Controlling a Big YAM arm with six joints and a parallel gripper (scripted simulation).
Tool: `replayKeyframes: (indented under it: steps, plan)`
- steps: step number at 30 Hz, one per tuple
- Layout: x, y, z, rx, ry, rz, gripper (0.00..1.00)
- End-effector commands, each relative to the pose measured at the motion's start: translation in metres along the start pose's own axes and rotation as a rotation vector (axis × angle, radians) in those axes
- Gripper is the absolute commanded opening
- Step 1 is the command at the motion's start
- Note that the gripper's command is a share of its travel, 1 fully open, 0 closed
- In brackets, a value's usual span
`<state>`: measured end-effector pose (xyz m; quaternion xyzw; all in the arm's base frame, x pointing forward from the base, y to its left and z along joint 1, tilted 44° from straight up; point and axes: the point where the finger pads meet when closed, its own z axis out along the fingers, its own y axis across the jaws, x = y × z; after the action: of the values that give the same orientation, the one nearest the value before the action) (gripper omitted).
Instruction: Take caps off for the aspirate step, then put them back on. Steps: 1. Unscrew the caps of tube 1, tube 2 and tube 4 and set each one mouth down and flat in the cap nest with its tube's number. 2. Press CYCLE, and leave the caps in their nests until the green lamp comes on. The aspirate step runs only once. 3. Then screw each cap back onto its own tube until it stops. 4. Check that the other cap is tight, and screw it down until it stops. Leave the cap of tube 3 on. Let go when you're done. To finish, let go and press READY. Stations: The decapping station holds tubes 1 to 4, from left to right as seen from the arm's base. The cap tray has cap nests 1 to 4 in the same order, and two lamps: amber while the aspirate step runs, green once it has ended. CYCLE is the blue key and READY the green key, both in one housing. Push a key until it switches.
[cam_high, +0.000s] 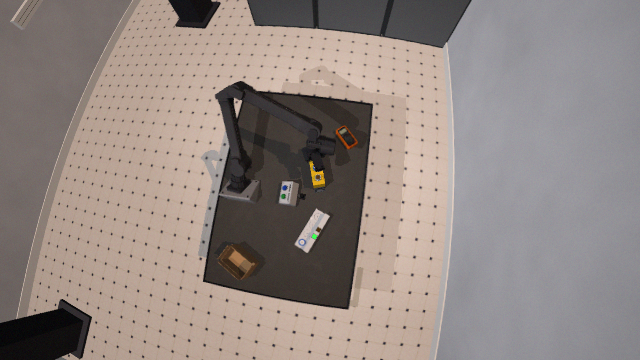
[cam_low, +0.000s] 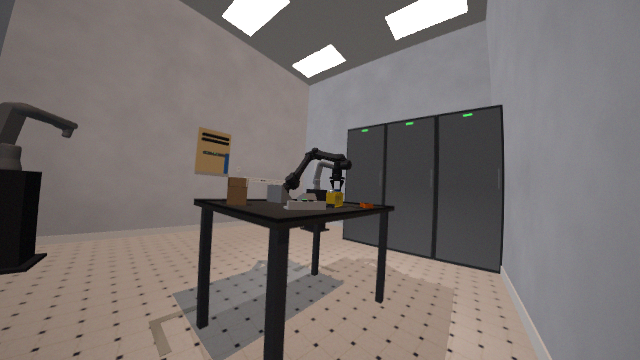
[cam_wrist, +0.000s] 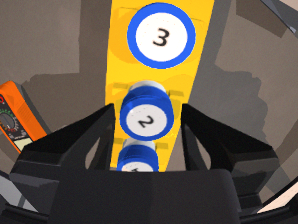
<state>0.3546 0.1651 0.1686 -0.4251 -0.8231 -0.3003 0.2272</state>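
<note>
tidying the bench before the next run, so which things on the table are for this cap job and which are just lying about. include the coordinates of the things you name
For the job:
- yellow decapping station (cam_high: 320, 184) (cam_low: 331, 199) (cam_wrist: 117, 75) with its capped tubes
- white cap tray (cam_high: 306, 240) (cam_low: 306, 205), green lamp lit
- key housing (cam_high: 289, 202), blue and green keys

Just lying about:
- orange multimeter (cam_high: 346, 137) (cam_low: 366, 205) (cam_wrist: 20, 112)
- brown open box (cam_high: 225, 257) (cam_low: 237, 191)

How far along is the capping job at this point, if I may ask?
The green lamp is lit. Blue-rimmed caps marked 1 and 2 sit on their tubes; the black tool stands open around 2. Likely left: cap 4, the tightness check on cap 3, then READY.
</note>
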Motion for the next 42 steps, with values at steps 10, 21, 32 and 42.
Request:
replayKeyframes:
  steps: [10, 21, 32, 42]
  plan:
    - [0.001, 0.014, -0.046, -0.032, -0.022, -0.015, 0.49]
    - [-0.028, -0.016, -0.046, 0.005, 0.005, -0.222, 0.47]
    - [-0.072, -0.037, -0.047, -0.002, 0.005, -0.710, 0.47]
    - [-0.137, -0.057, -0.054, -0.010, -0.029, -0.739, 0.47]
